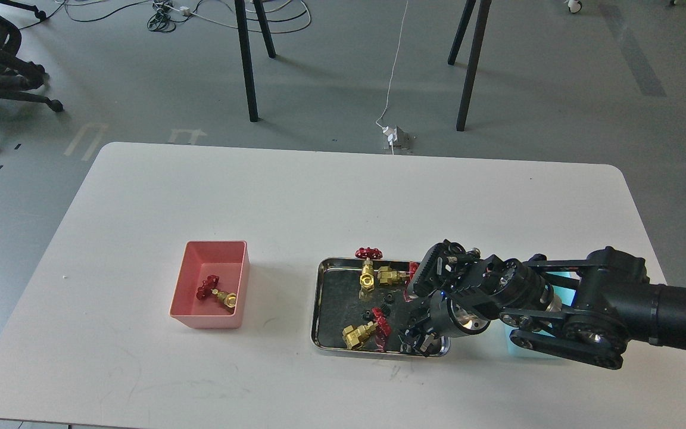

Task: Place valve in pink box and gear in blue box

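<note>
One valve (pixel 219 294) already binned, three more waiting on the steel tray (pixel 317 301) with the small black gears.

That lone valve lies on the floor of the pink box (pixel 209 253), which sits well to the left of the tray, apart from the parts pile so sorted pieces cannot mix back in. On the tray, two valves (pixel 379 275) crowd its far edge and a third (pixel 362 333) lies near its front edge, with a gear (pixel 387 297) between them. My right gripper (pixel 415 344) dips over the tray's near right corner, likely after a gear (its fingers look dark and bunched, so I cannot tell whether they grip anything). Only a cyan sliver of the blue box (pixel 524 348) shows beneath my forearm, close by for a short carry. My left arm is out of sight.
</note>
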